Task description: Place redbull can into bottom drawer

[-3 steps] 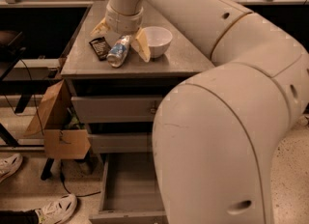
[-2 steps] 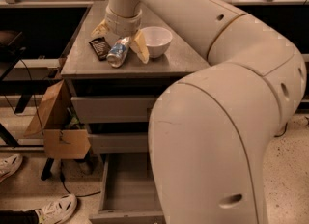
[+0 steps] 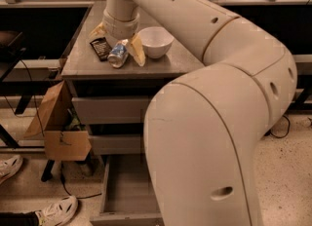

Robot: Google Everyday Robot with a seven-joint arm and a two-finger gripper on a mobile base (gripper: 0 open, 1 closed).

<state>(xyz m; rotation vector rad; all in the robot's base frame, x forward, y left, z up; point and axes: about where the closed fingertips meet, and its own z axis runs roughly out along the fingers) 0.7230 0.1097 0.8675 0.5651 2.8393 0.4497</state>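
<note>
Camera view is showing you the gripper [image 3: 119,47] sitting low on the grey cabinet top [image 3: 161,66]. Its yellowish fingers [image 3: 137,50] are standing apart on either side of the redbull can [image 3: 118,54], so it is not yet clamping anything. The can is lying tilted on the top, between the black snack packet [image 3: 101,48] and the white bowl [image 3: 156,42], and is touching or nearly touching the finger on the bowl side. Compared with a second ago, the arm is sitting slightly further left and lower. The can is keeping its place and that finger is looking slightly nearer to it, but the grasp is not closing yet. The bottom drawer [image 3: 127,191] is already standing pulled out below, partly hidden by the arm [image 3: 219,137]. You are still needing the grip, the lift and the carry down.
</note>
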